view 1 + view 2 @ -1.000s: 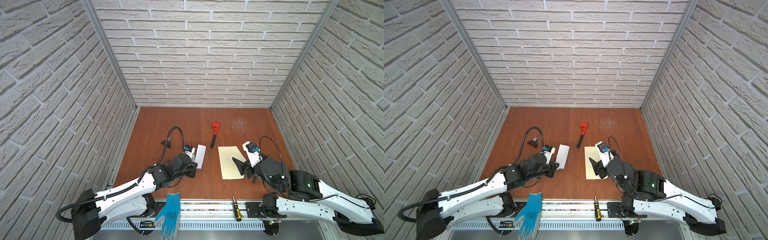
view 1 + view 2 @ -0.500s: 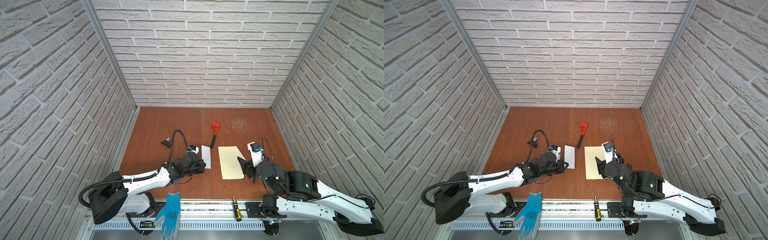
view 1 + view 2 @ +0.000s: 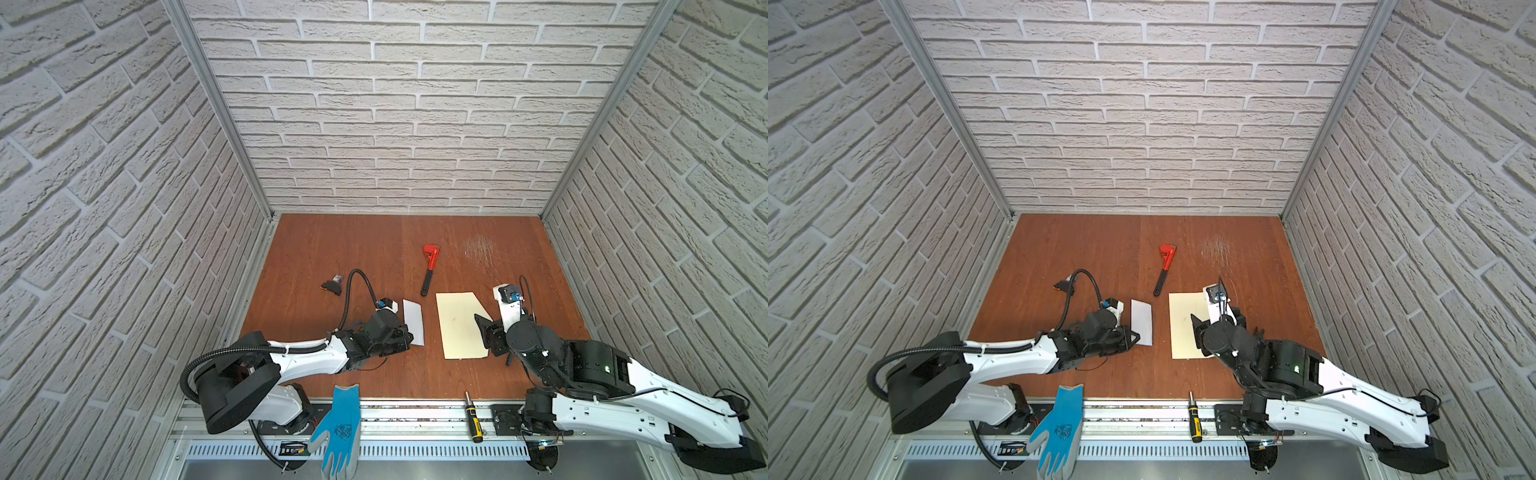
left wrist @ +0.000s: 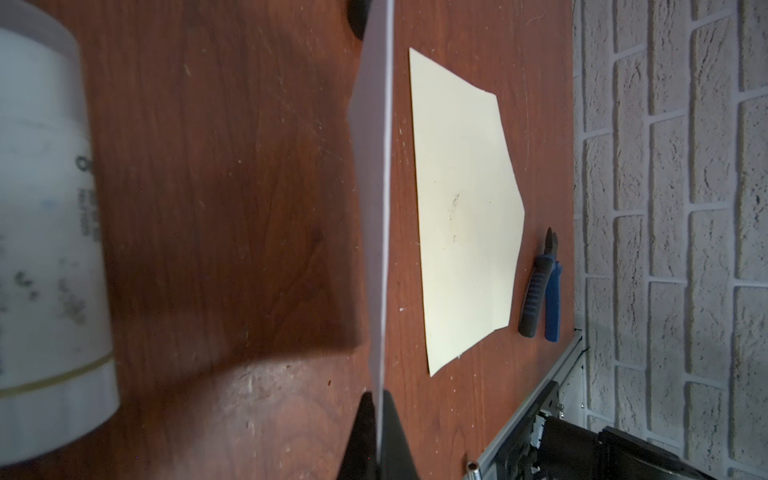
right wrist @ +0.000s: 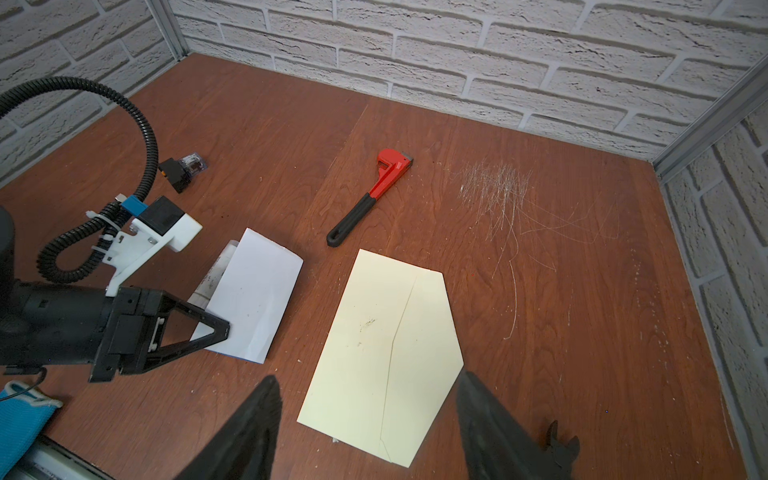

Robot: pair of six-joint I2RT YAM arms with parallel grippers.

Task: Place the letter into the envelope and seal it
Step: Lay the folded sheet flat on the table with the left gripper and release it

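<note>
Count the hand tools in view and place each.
3. Red pipe wrench with black handle mid-table; blue- and black-handled cutters beside the cream paper envelope; black-and-yellow screwdriver on the front rail. Others may be hidden.

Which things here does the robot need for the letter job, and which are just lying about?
Needed: small white paper letter, pinched in the left end effector; large cream paper envelope; white cylindrical stick, perhaps glue.

Lying about: red metal pipe wrench; blue fabric glove; yellow-and-black screwdriver; blue-handled pliers; small black plug-like part.
</note>
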